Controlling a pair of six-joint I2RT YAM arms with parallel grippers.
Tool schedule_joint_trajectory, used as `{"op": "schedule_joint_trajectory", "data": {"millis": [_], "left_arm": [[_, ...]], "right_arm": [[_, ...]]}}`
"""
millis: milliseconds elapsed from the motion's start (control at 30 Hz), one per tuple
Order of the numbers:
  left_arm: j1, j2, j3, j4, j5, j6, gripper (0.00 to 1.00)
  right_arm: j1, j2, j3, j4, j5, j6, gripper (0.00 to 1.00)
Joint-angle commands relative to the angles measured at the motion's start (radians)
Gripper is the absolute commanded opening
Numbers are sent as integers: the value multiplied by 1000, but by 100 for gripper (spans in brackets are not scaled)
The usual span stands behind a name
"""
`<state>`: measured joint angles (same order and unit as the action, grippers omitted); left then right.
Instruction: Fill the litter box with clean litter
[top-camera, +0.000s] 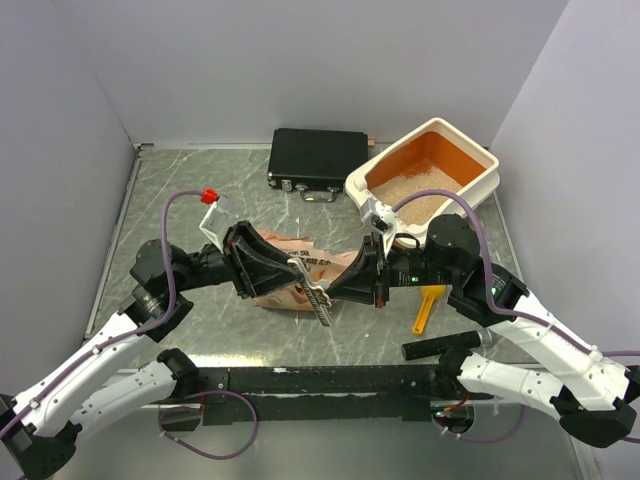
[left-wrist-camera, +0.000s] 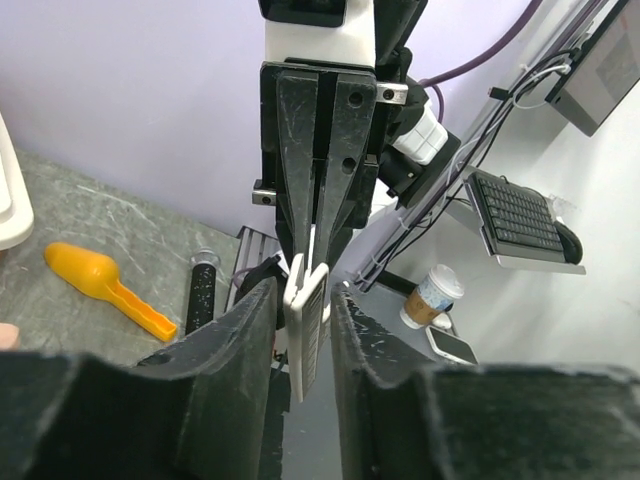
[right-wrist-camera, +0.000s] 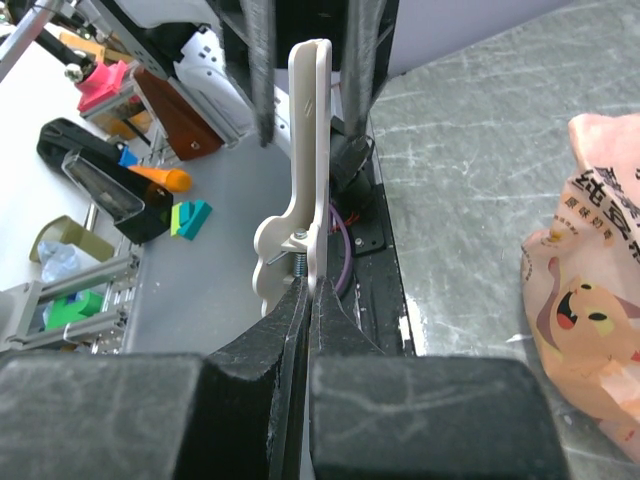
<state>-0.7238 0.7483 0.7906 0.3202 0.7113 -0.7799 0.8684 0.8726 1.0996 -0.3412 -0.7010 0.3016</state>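
The litter box (top-camera: 480, 185), cream outside and orange inside, sits at the back right with clean litter (top-camera: 420, 190) spread over its floor. Both grippers meet above the crumpled printed bag (top-camera: 300, 245). My right gripper (top-camera: 337, 285) (right-wrist-camera: 307, 290) is shut on the handle end of a white bag clip (right-wrist-camera: 310, 150) (top-camera: 316, 292). My left gripper (top-camera: 300, 272) (left-wrist-camera: 305, 290) faces it. Its jaws straddle the clip's (left-wrist-camera: 307, 320) ridged far end, with thin gaps on both sides.
A flat black case (top-camera: 318, 157) lies at the back, left of the litter box. A yellow-orange scoop (top-camera: 428, 308) (left-wrist-camera: 95, 280) rests near the right arm. A white piece with a red cap (top-camera: 209, 195) stands at the left. Grey walls enclose three sides.
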Motion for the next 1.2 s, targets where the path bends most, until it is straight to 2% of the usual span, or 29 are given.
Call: {"op": "schedule_joint_trajectory", "data": {"millis": [0,200,233,267,367,633,967,1167], "left_arm": [[-5,2,4,36,19,2,31],[-5,3,7,37,27,8,14],[-5,3,9,30,27,11,12],[-5,2,12,26,25,14,10],[-5,-1,18,2,20,24,10],[-3,-7,47,-85,-4,68,11],[-5,-13,62,-109,-15,77,13],[-5,-15,78,-112,-9,79,13]], "right_arm": [[7,-20,-6,77,-14,16,0],[7,-18,-4,76,-12,21,0],[9,-18,-4,67,-12,21,2],[7,-20,-4,61,-12,22,27],[7,-32,-9,56,-2,25,50],[6,-80,34,-22,12,-36,62],[7,-63,-17,106,-60,31,64],[7,-34,-7,110,-20,18,64]]}}
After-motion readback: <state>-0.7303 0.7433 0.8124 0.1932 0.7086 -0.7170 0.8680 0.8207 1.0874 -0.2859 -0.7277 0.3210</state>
